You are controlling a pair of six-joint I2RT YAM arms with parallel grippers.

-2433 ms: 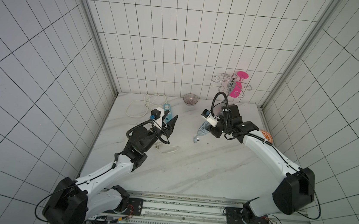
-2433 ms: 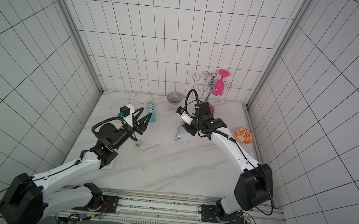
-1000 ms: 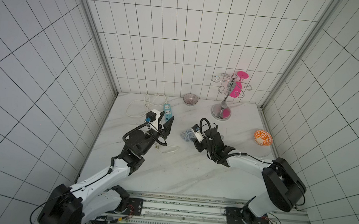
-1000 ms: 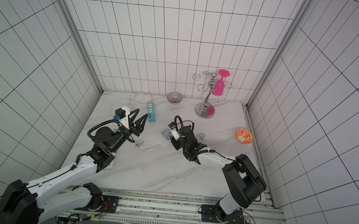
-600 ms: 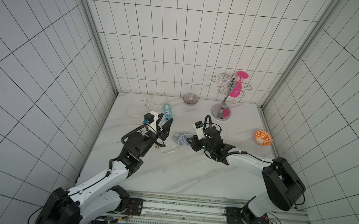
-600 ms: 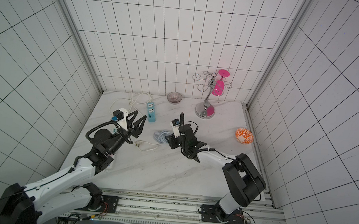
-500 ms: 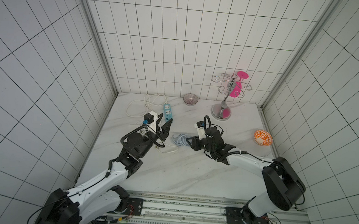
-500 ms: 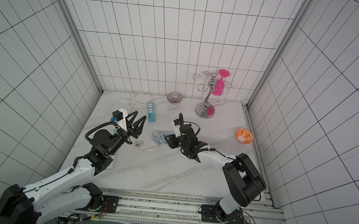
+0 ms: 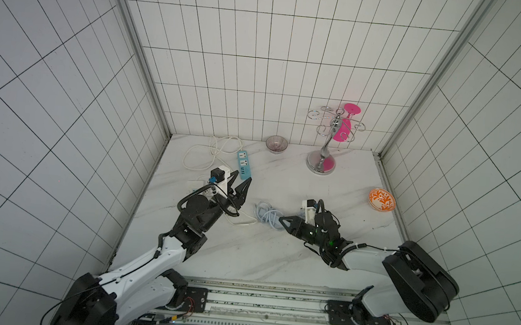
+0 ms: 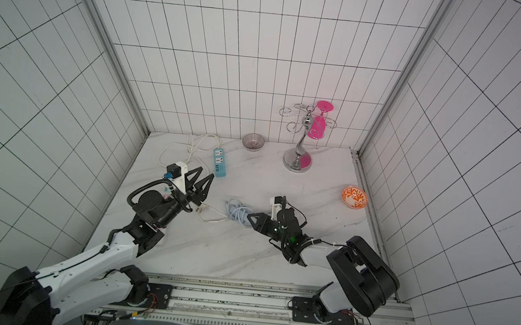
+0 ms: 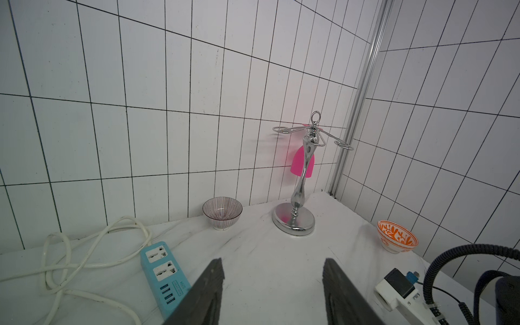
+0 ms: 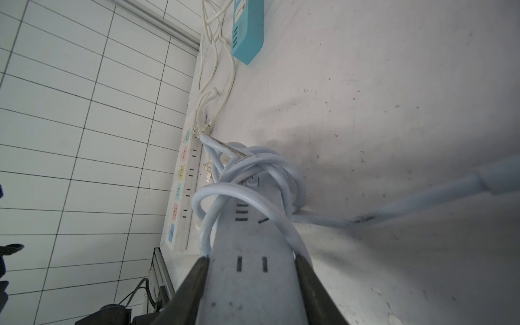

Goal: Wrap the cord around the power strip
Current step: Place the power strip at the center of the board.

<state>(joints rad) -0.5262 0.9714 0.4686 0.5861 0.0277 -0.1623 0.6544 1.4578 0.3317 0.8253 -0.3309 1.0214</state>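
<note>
Power strip — turquoise strip beyond

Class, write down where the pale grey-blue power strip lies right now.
Seen close in the right wrist view, the power strip lies mid-table, one end clamped by the right gripper, the cord looped around it, a white cable just beside.

Three power strips, two bowls (one orange), one rack, one glass.
</note>
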